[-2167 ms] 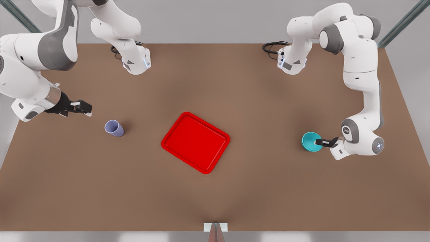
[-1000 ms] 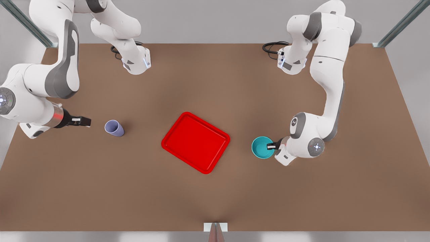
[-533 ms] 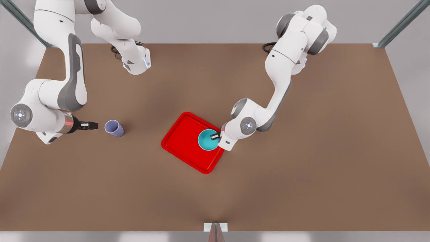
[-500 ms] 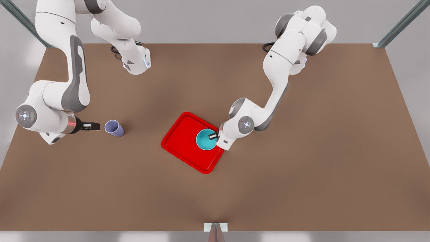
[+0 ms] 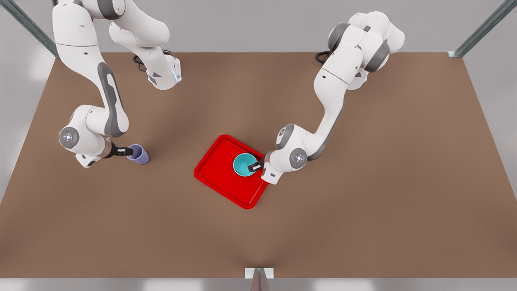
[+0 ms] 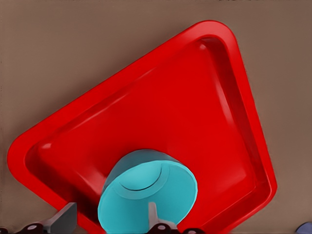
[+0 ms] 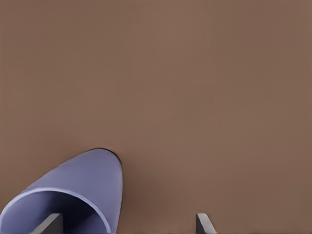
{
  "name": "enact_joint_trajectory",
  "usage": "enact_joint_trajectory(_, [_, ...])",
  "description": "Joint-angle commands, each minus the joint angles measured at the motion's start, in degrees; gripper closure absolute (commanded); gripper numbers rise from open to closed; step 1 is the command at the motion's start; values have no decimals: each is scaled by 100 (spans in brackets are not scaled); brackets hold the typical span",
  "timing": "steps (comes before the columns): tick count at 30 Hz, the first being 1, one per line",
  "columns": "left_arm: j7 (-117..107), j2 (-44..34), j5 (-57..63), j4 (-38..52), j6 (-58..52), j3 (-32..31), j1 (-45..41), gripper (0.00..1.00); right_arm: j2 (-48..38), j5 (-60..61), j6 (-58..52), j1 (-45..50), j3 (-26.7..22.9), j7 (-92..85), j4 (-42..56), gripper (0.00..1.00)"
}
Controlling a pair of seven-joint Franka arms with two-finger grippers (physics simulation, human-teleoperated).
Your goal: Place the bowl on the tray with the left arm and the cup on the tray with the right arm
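The teal bowl [image 5: 243, 165] sits low inside the red tray [image 5: 218, 178], toward the corner on the front view's right. My left gripper [image 5: 255, 166] is at the bowl's rim. In the left wrist view its fingers are apart, one inside the bowl [image 6: 161, 195] and one outside, so the gripper [image 6: 110, 218] is open above the tray [image 6: 170, 97]. The lavender cup [image 5: 139, 155] stands on the table at the front view's left. My right gripper [image 5: 128, 151] is open at its rim. The right wrist view has one finger at the cup's mouth [image 7: 73, 195] and the other beside it.
The brown table [image 5: 363, 210] stretches wide around the tray. Both arm bases [image 5: 163, 74] stand at the far edge, with a black cable [image 5: 327, 56] by the base on the front view's right. A small white bracket [image 5: 259, 273] sits at the near edge.
The left arm carried the bowl from the front view's right over the tray, lowered it, and its fingers have parted. The right gripper slid toward the cup and has reached its rim.
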Motion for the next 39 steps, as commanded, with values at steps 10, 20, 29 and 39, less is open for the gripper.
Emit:
enact_joint_trajectory(10, [4249, -1932, 2388, 392, -3782, 2408, 814, 0, 237, 9, 194, 14, -2, 3, -10, 65])
enact_joint_trajectory(20, [3862, -2900, 3814, 400, -4020, 315, 2653, 0, 211, 79, 115, 76, -2, 29, 26, 79])
enact_joint_trajectory(29, [3827, -2856, 3762, 400, -4081, 315, 2644, 0, 228, 79, 36, 207, 7, -234, 8, 79])
enact_joint_trajectory(39, [3835, -2882, 3753, 400, -4231, 315, 2644, 0, -132, 88, -597, 330, 165, -225, 395, 79])
